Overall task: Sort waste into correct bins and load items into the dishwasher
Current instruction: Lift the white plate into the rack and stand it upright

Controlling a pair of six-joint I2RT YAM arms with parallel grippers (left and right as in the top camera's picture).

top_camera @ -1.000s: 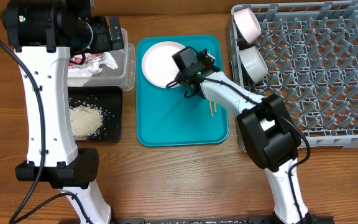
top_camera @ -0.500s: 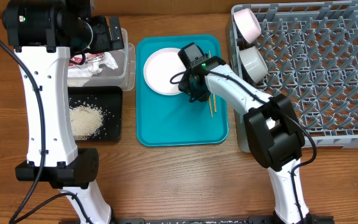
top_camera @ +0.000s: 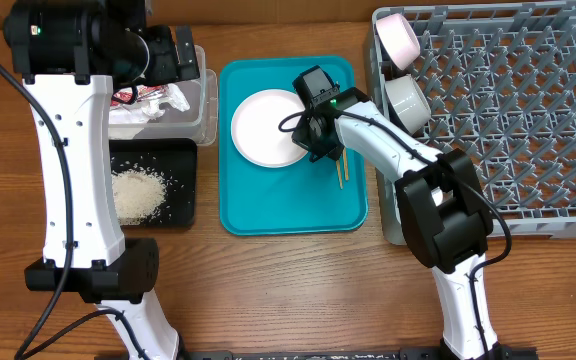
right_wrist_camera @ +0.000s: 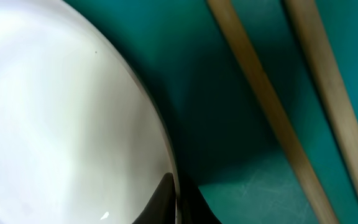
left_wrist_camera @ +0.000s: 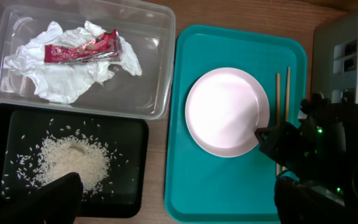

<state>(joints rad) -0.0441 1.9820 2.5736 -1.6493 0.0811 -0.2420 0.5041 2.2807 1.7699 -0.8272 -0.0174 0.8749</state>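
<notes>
The white round plate [top_camera: 265,127] lies on the teal tray [top_camera: 288,205]. My right gripper [top_camera: 313,137] is shut on the plate's right rim; in the right wrist view [right_wrist_camera: 178,202] one finger is on each side of the plate [right_wrist_camera: 61,118]. Two wooden chopsticks [top_camera: 340,172] lie just right of it, also in the right wrist view [right_wrist_camera: 272,112]. The red wrapper [left_wrist_camera: 82,51] and white napkins [left_wrist_camera: 61,78] lie in the clear tub [left_wrist_camera: 148,106]. Rice [left_wrist_camera: 70,160] lies in the black tray [left_wrist_camera: 129,186]. My left gripper [left_wrist_camera: 173,202] is open, high above these.
The grey dish rack [top_camera: 508,120] stands at the right, with two white bowls [top_camera: 400,35] [top_camera: 406,102] standing on edge at its left side. The clear tub [top_camera: 204,110] and black tray [top_camera: 183,205] sit left of the teal tray.
My right gripper has moved the plate a little to the right and toward the near side of the teal tray. The left arm has not moved.
</notes>
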